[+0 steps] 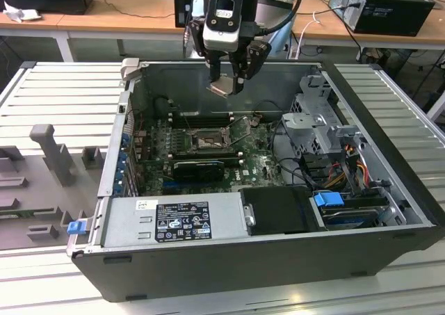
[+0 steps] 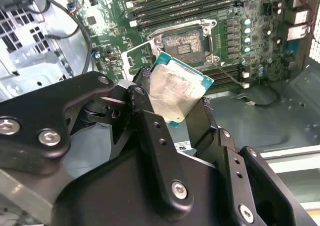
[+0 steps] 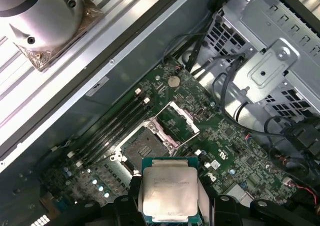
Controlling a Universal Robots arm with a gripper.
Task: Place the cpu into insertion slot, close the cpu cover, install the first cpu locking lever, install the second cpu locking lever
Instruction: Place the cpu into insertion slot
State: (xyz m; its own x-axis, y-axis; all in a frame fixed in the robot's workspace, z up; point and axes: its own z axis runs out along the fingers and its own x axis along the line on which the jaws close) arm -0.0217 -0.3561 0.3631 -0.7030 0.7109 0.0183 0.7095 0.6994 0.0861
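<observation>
My gripper hangs above the open computer case, shut on the cpu, a small square chip with a pale metal top. In the second wrist view the cpu sits tilted between the black fingers, well above the motherboard. Below it lies the insertion slot, its pin field bare. The cpu cover stands swung open beside the slot, partly hidden behind the chip in the second wrist view.
Long black memory slots run behind the socket, and a black graphics card lies in front of it. A power supply fills the near side of the case. A metal drive cage with cables stands at the exterior view's right.
</observation>
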